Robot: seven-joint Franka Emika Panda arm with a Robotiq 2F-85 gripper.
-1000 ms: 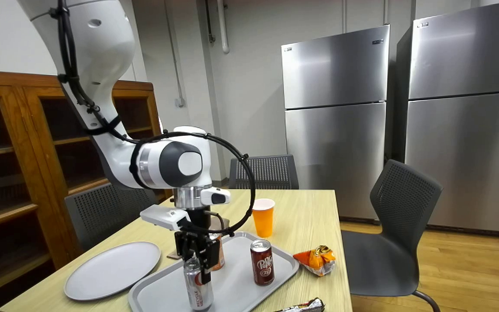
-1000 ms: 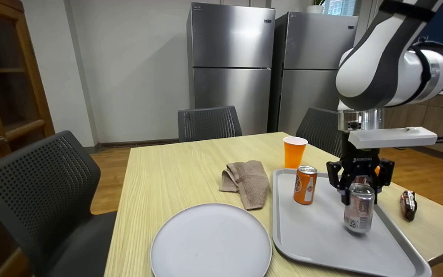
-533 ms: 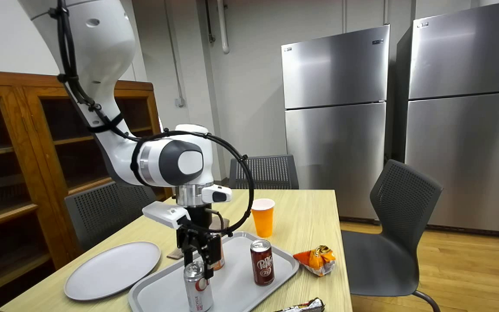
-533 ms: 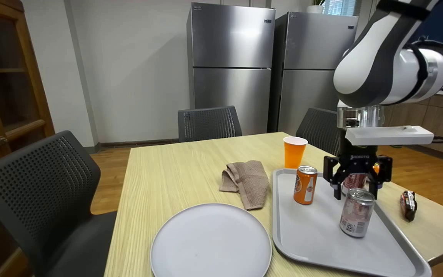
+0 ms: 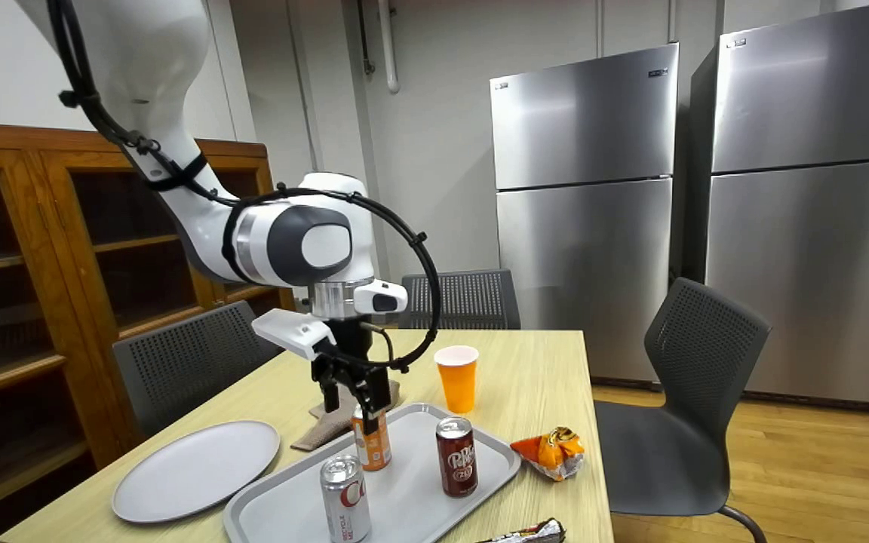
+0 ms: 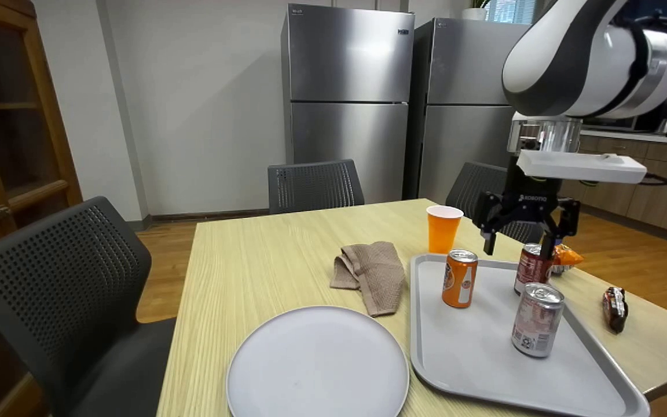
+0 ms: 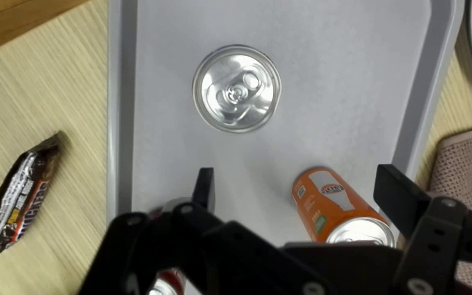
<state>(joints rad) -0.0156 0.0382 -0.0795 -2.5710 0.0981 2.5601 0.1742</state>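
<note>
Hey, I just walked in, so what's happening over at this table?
A robot gripper hangs open above a gray tray, holding nothing. Three cans stand on the tray: a silver can, an orange can and a dark red can. Around the tray on the table are a plate, a rumpled cloth, an orange cup and a wrapped Snickers bar.

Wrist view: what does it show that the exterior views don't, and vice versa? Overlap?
Only in the wrist view: readable SNICKERS lettering on the candy bar, and the silver can seen from straight above.

Only in both exterior views: the orange cup, orange snack bag and two refrigerators.

Shared: tray, silver can, orange can, dark red can (mostly hidden in the wrist view), cloth, plate, candy bar and open fingers.
</note>
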